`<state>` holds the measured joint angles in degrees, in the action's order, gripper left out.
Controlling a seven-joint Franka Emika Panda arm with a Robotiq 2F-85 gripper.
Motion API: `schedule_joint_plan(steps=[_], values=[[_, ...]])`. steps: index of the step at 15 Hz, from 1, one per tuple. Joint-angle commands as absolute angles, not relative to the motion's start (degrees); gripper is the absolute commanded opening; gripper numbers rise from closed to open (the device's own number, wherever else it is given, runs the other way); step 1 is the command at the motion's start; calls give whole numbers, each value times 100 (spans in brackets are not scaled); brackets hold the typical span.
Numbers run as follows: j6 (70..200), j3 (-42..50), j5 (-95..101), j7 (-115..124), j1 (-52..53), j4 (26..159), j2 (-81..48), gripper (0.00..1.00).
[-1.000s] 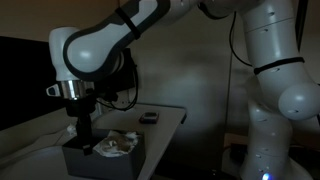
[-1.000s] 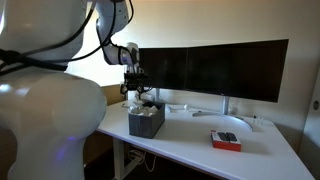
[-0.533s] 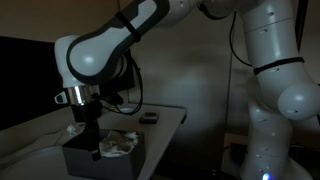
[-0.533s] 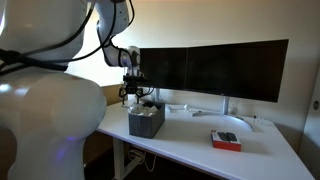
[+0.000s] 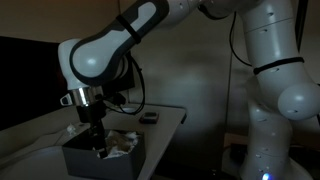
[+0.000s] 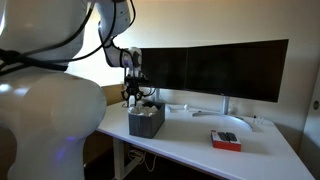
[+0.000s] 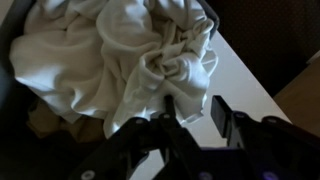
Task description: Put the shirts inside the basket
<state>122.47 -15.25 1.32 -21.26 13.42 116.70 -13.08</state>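
Cream and white shirts [image 7: 110, 55] lie crumpled in a heap inside the dark basket [image 5: 105, 160], and a pale fold of them [image 5: 118, 145] shows above its rim. The basket [image 6: 146, 122] stands near the end of the white desk. My gripper [image 7: 194, 110] hangs just above the heap's edge. Its two dark fingers stand apart, with bare white desk showing in the gap and a fold of white cloth filling much of it. In both exterior views the gripper [image 5: 97, 143] [image 6: 137, 98] points down over the basket.
A red box [image 6: 225, 140] with a dark item on it lies on the white desk [image 6: 195, 150]. Wide dark monitors [image 6: 215, 70] stand along the back. A small dark object [image 5: 148, 118] sits behind the basket. The robot's white body [image 5: 275, 90] stands beside the desk.
The arm has shifted sideways across the basket and descended slightly. The fingers have drawn closer together.
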Motion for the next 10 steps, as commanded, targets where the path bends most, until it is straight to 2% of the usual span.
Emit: schedule_joint_plan(steps=[1, 5, 10], values=[[12145, -1530, 24, -2275, 1257, 11794, -1193, 13], [12097, -1508, 41, -2249, 1247, 11786, -1190, 7], [12121, -1474, 117, -2194, 1232, 11749, -1155, 12]])
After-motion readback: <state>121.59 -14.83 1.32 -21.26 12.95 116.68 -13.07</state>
